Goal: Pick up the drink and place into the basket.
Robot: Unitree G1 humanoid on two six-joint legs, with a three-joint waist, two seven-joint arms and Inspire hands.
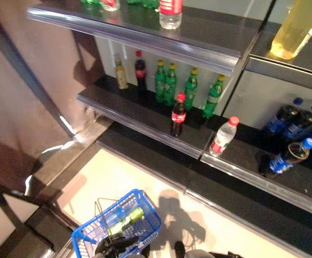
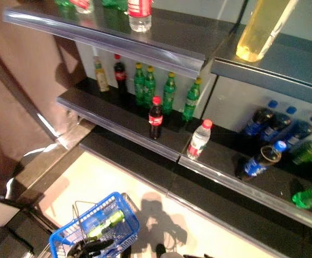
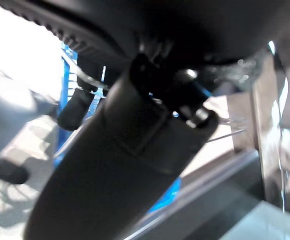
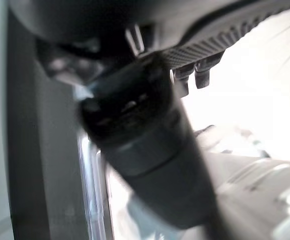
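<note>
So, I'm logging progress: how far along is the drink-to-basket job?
Done: one green bottle already lies in the blue basket. In hand: the left hand holds the basket's handle; no drink is being carried. Left: the cola bottle and others remain shelved.

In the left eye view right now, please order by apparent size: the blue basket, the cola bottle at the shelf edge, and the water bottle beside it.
1. Blue basket, largest.
2. Cola bottle and water bottle: they look alike, so unranked.
</note>
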